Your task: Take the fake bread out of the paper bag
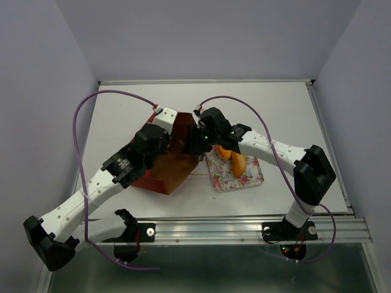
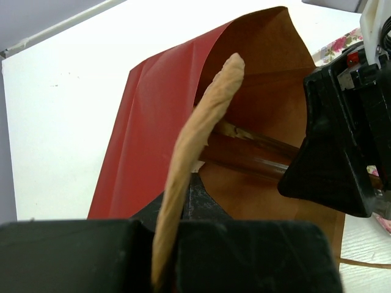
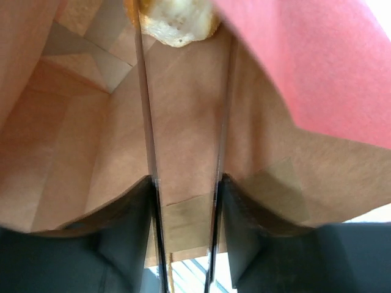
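The red-brown paper bag lies on its side on the table, mouth towards the right arm. My left gripper is shut on the bag's tan cord handle, which runs up between its jaws. My right gripper reaches into the bag's mouth. Inside, a pale-ended roll of fake bread sits between my right gripper's fingertips and fills the narrow gap. Two orange bread pieces lie on the floral tray.
The floral tray sits just right of the bag, under the right forearm. The black right gripper body covers the right edge of the bag's mouth in the left wrist view. White table lies beyond the bag, with a metal rail at the near edge.
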`<state>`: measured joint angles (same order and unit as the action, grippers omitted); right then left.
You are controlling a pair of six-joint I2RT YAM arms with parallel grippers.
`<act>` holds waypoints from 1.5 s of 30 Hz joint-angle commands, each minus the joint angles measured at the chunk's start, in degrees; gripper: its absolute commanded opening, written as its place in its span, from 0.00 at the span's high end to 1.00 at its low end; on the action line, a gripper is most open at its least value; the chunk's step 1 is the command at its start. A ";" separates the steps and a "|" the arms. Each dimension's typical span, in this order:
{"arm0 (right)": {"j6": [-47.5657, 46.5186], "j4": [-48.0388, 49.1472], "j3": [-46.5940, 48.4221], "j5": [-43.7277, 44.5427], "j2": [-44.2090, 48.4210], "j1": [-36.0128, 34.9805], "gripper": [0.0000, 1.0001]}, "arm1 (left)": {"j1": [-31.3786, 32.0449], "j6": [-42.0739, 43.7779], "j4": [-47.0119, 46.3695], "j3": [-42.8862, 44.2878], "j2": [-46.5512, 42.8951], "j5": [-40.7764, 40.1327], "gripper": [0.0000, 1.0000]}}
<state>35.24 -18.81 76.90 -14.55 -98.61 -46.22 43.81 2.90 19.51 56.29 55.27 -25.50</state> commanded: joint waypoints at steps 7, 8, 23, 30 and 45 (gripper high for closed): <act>-2.90 2.82 -1.31 2.85 12.81 -0.37 0.75 | 0.40 -1.14 -3.95 1.19 -1.12 -3.68 1.00; -3.25 2.29 -1.75 3.20 14.39 -0.37 0.76 | 0.40 -1.14 -4.21 0.93 -1.04 -4.29 1.00; -6.33 -25.98 3.59 12.69 36.45 1.30 0.81 | 0.57 -1.14 -4.22 0.48 0.54 -6.14 1.00; -3.43 -36.47 8.35 18.24 42.53 1.30 0.93 | 0.57 -1.31 -4.65 0.57 0.46 -5.79 1.00; -12.40 -28.67 -1.13 -4.88 33.32 1.30 0.84 | 0.66 -1.93 -4.30 1.80 1.07 -5.09 1.00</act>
<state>25.52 -52.97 76.55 -15.22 -64.73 -45.08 44.21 1.78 17.78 56.25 57.21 -30.06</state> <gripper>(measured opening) 0.405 0.036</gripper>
